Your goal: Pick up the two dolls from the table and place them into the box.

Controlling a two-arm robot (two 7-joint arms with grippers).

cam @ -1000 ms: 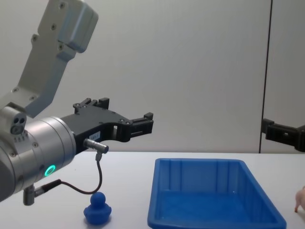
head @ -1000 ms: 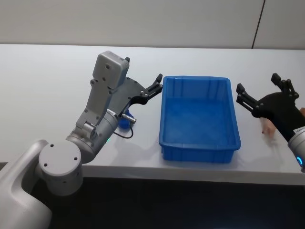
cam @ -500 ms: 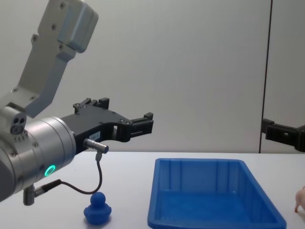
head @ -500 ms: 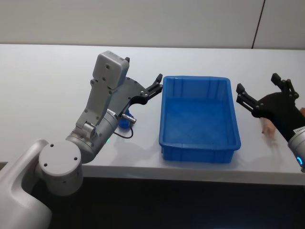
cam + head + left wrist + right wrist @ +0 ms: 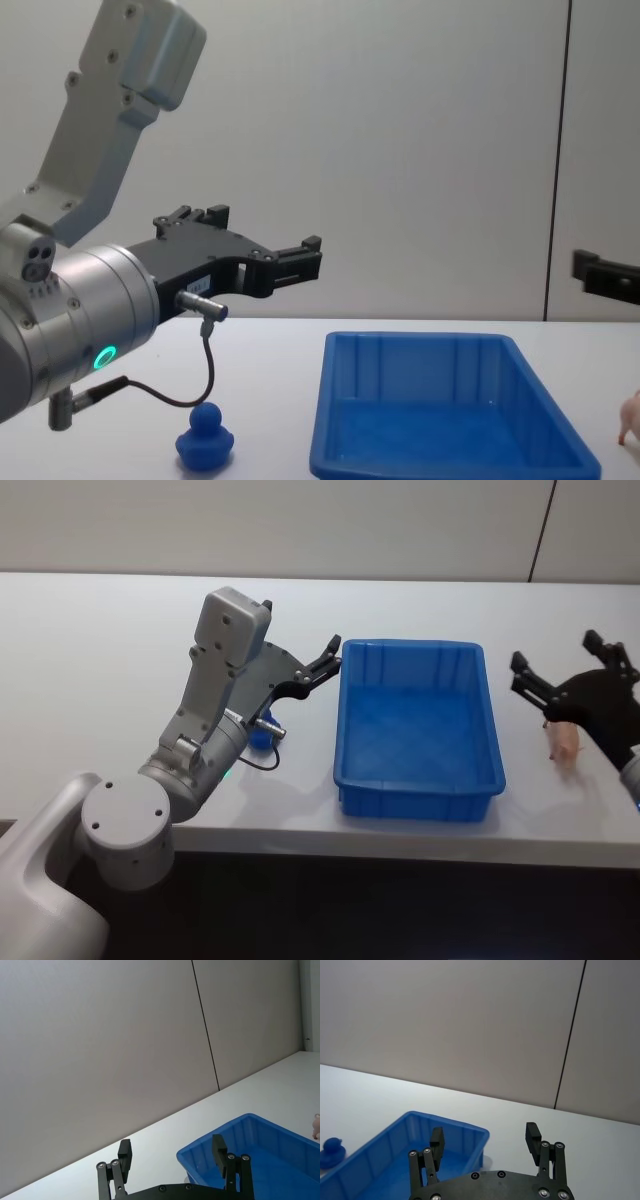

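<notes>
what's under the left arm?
A small blue toy stands on the table under the left arm's wrist, clear of the open left gripper; the arm covers most of it in the head view. The right gripper hangs open by the pink pig.

my head camera sits high, looking forward and down on the box [image 5: 418,725], so i see its whole floor and the table [image 5: 100,630] on both sides. the chest camera is low and close, facing the box's near wall side-on. the wrist cameras look out level past the open-fingered left gripper [image 5: 171,1146] and right gripper [image 5: 484,1134], from the box's left and right. all four share the box.
</notes>
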